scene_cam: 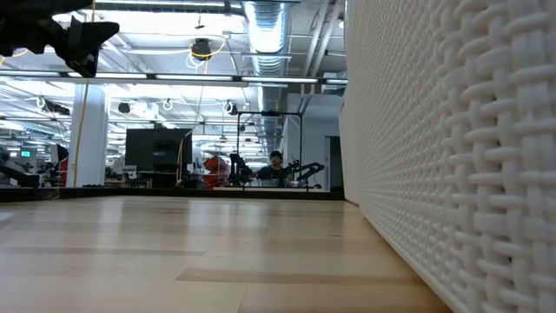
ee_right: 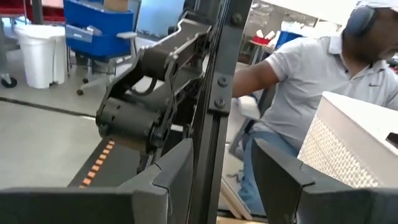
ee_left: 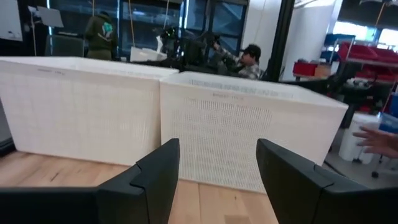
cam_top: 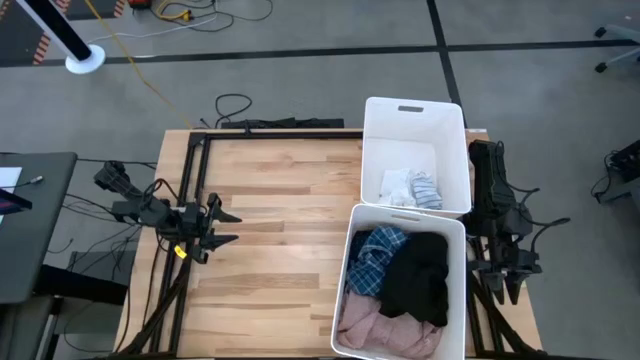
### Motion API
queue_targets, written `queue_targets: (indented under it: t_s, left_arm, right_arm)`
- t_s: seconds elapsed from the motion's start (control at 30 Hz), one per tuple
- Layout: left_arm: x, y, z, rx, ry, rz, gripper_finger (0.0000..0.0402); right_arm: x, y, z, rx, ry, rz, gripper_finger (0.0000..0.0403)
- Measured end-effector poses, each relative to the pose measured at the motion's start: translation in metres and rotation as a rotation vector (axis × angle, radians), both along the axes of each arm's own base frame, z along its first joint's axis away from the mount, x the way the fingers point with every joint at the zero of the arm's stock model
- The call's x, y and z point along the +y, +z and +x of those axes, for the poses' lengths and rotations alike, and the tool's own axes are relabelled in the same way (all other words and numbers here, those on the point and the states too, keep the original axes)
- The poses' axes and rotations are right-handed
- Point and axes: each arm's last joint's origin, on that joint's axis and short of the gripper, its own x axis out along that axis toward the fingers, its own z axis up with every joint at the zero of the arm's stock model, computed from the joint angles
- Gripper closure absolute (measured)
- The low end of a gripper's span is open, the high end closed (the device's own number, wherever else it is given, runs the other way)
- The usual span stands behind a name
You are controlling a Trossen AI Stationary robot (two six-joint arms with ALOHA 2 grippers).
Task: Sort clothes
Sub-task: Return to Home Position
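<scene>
Left gripper [cam_top: 232, 227] hangs over bare wood, well left of the clothes bin [cam_top: 458, 300], fingers half open, nothing between them. Inside the clothes bin, a blue plaid shirt [cam_top: 377, 258] lies on the left with a black garment [cam_top: 422, 275] right beside it. A pink one [cam_top: 375, 325] lies under both, at the end away from the sock bin [cam_top: 415, 128], which butts against the clothes bin with white socks [cam_top: 408, 187] bunched inside. Right gripper [cam_top: 506, 292] sits just off the clothes bin's right wall, fingers apart, empty.
</scene>
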Motion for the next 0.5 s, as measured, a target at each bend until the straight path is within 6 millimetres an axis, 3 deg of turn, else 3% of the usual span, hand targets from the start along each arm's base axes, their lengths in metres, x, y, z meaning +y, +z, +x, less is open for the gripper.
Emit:
queue_targets:
  t_s: [0.5]
  left_arm:
    - [-0.001,-0.015,0.001,0.136,-0.013,-0.073,0.0193]
  right_arm:
    - [-0.001,-0.007,0.0,0.258,-0.016,-0.065,0.0226]
